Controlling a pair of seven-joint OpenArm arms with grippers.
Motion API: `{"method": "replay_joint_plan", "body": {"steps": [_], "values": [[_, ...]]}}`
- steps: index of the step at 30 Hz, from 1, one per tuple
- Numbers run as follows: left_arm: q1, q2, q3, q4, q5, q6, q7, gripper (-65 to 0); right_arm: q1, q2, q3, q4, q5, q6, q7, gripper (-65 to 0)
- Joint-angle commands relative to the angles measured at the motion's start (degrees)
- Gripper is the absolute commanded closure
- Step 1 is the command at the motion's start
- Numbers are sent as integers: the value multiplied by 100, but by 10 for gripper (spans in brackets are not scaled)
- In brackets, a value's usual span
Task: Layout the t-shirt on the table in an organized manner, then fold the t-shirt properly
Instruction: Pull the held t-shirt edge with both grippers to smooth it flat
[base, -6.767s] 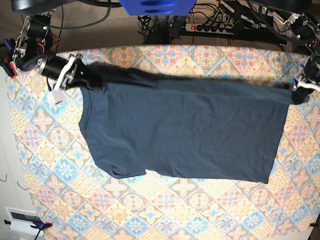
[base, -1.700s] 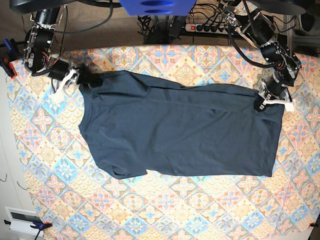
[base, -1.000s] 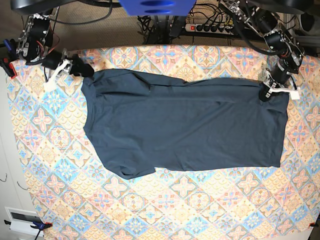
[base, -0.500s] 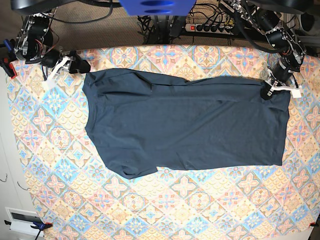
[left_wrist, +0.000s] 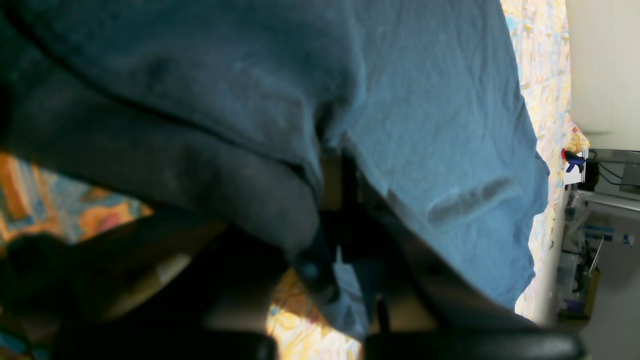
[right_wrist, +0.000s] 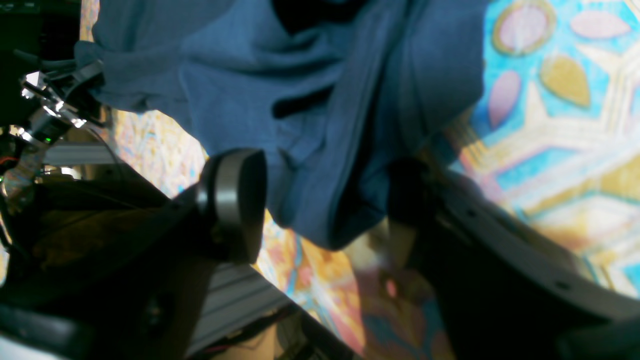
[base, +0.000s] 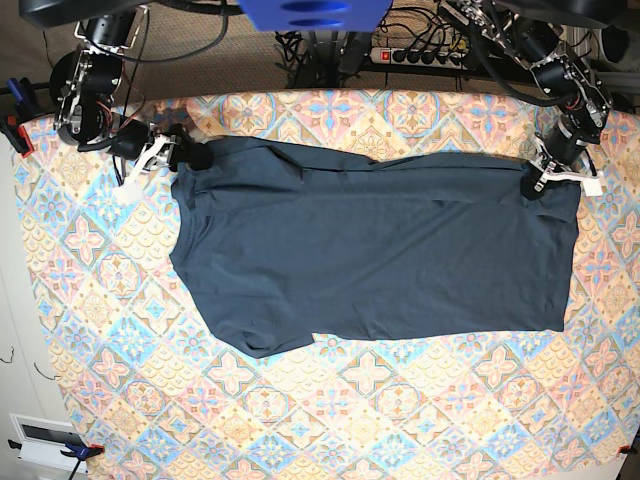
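Left gripper: jaws clamped together on a far-right corner of the shirt, cloth pinched between them in the left wrist view. Right gripper: jaws wide apart, a bunched fold of the far-left shoulder hanging between them in the right wrist view; whether the cloth touches either finger cannot be told.

Outward from there: shirt spread lengthwise across the worktop, neck end to the left, hem to the right, lying mostly flat. Near-left sleeve tucked partly under, edge rumpled. Far edge uneven, with a crease running right from the far-left shoulder.

Judged from this: layout mostly done, with the body flat and stretched between both grippers. Left to do: release the right corner, smooth out the near-left sleeve and far shoulder. Folding not yet begun.
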Motion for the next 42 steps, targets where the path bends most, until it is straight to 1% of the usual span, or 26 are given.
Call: {"method": "replay_joint_plan", "body": {"steps": [1,2,4,6,7,11,14,15,18,21,26,29,33,34,36,37,38,41,42], "values": [[41,-100,-14,83,-13,1,-10,0,33,106,43,85,109,3,57,-316],[59,-91,-14,83,-13,1,-10,0,69,106,78,85,109,3,57,-270],[76,-91,-14,83,-13,1,-10,0,156,106,87,85,109,3,66,-135],[103,-91,-14,83,-13,-8,-1,0,218,106,192,85,109,3,66,-15],[129,-82,-5,83,-13,-17,-1,0,218,106,306,85,109,3,66,0],[322,-82,4,83,-13,-26,-1,0,200,133,799,85,109,3,13,0],[533,-82,13,91,-13,-26,-1,0,-2,141,1071,102,109,3,-5,0],[569,-82,13,144,-13,-26,-1,0,-63,168,1098,120,109,3,-5,0],[850,-65,21,540,-13,-26,43,0,-239,405,1098,129,109,3,-5,0],[1070,-56,21,1041,-13,-26,237,0,-477,414,1098,129,118,3,-5,0],[1465,-56,4,1454,-13,-17,281,0,-775,414,1098,146,127,3,-5,0],[1711,15,-5,1516,-171,-17,263,0,-942,414,1089,234,127,3,-5,0],[1878,85,-5,1524,-285,-8,245,0,-951,414,1080,630,118,3,-5,0],[1887,173,-5,1524,-277,1,245,0,-951,414,1080,691,118,3,-5,0],[1887,226,-5,1524,-277,1,245,0,-951,414,1080,709,118,3,-5,0],[1887,243,-5,1524,-277,1,263,-10,-951,414,1080,709,118,3,-5,0],[1887,243,-5,1524,-285,1,272,-46,-951,414,1080,709,109,3,-5,0],[1896,243,-5,1533,-294,1,289,-199,-951,414,1080,709,109,3,-5,-1],[1905,234,-5,1533,-294,1,289,-239,-960,414,1080,709,109,3,-5,-1]]}}
